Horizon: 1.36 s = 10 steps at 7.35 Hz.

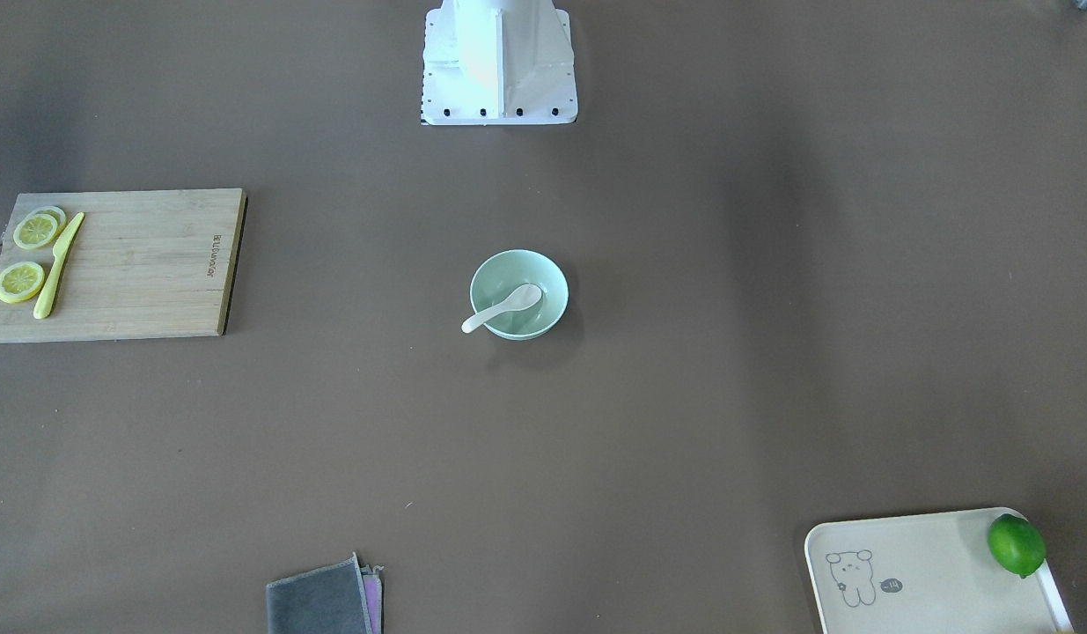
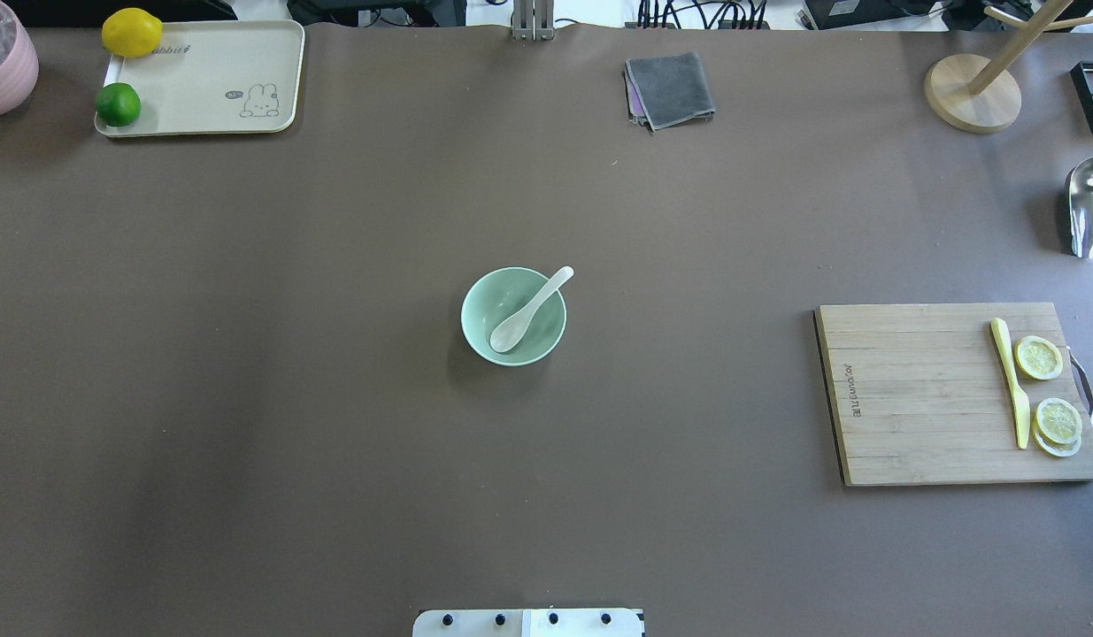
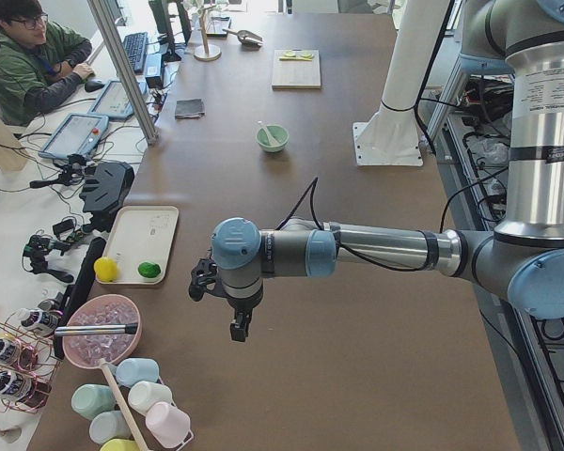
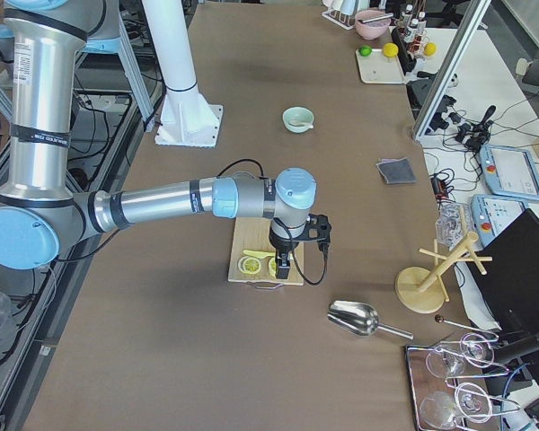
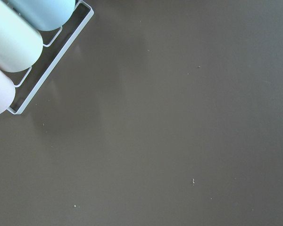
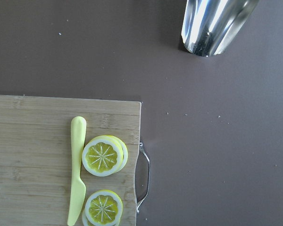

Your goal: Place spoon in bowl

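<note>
The pale mint-green bowl (image 2: 480, 310) stands at the table's centre. It also shows in the front view (image 1: 552, 291). The white spoon (image 2: 521, 321) lies in it, scoop inside and handle resting over the rim (image 1: 508, 305). My left gripper (image 3: 237, 329) hangs above the table far from the bowl, near the end with the tray. My right gripper (image 4: 283, 267) hangs above the cutting board at the other end. Both show only in the side views, so I cannot tell whether they are open or shut. The wrist views show no fingers.
A wooden cutting board (image 2: 935, 394) holds a yellow-green knife (image 2: 1011, 382) and lemon slices (image 2: 1039, 357). A cream tray (image 2: 210, 80) holds a lime (image 2: 119, 104) and a lemon (image 2: 132, 32). A grey cloth (image 2: 670, 88), a metal scoop (image 2: 1090, 208) and a wooden stand (image 2: 971, 93) are at the far side.
</note>
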Tool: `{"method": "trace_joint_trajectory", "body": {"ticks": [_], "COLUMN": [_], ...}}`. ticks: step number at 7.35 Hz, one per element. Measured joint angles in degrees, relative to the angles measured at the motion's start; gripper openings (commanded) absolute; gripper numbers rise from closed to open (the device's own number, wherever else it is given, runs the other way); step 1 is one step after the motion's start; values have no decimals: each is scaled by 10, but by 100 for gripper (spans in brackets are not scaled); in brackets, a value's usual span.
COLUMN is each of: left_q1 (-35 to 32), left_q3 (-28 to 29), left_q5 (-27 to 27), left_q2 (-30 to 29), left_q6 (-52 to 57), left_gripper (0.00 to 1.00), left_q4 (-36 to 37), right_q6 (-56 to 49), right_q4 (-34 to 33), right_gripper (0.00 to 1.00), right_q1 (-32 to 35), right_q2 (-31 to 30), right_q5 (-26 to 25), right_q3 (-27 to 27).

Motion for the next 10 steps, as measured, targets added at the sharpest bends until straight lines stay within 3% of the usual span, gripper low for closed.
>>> {"method": "trace_joint_trajectory", "body": {"ticks": [5, 7, 10], "left_q1": [-6, -7, -7], "left_q3": [-60, -67, -67], "left_q5": [-7, -5, -5], "left_q2": [9, 12, 13], "left_q6": [3, 5, 6], "left_gripper": [99, 99, 99], "left_q4": [33, 33, 33], "right_q6": [-7, -7, -7], "right_q4": [21, 68, 84], "right_gripper": [100, 100, 100], "right_q1": [51, 54, 54], "right_q2": [-44, -58, -59], "right_q5": [1, -1, 1], "right_q3": [3, -1, -3]}}
